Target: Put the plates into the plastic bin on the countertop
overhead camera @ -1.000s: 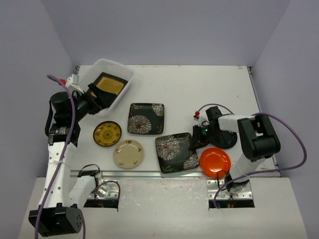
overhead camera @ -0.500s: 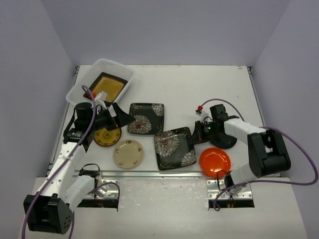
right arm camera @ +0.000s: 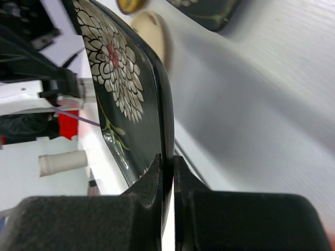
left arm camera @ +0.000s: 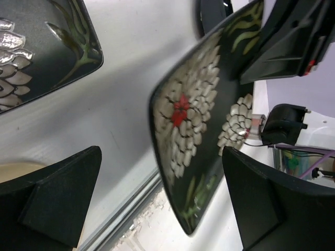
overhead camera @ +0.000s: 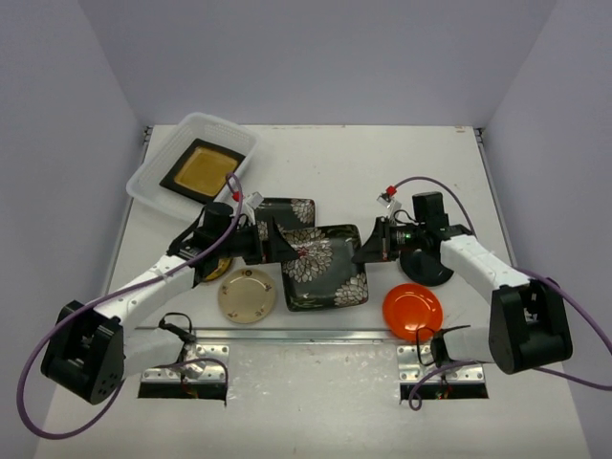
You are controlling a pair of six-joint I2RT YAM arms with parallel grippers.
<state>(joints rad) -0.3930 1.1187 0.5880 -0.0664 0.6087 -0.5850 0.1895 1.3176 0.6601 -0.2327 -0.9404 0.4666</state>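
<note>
My right gripper (overhead camera: 368, 245) is shut on the right edge of a black white-flowered plate (overhead camera: 325, 270) and holds it tilted above the countertop (overhead camera: 382, 163). The right wrist view shows the fingers (right arm camera: 152, 180) pinching its rim (right arm camera: 166, 130). My left gripper (overhead camera: 272, 245) is open at the plate's left edge. In the left wrist view the plate (left arm camera: 193, 130) lies between its spread fingers (left arm camera: 57, 193) without touching them. The plastic bin (overhead camera: 153, 170) at the far left holds the amber plate (overhead camera: 203, 167). The teal plate is out of view.
The second flowered plate (overhead camera: 292, 211) lies behind the left gripper. The yellow plate (overhead camera: 212, 272) shows partly under the left arm, with the cream plate (overhead camera: 247, 295) near the front edge. The orange plate (overhead camera: 412, 311) and round black plate (overhead camera: 426, 269) lie under the right arm.
The right gripper has lifted the flowered plate. The left arm has swung from the bin down to the middle, and its open fingers now flank the plate's left edge.
</note>
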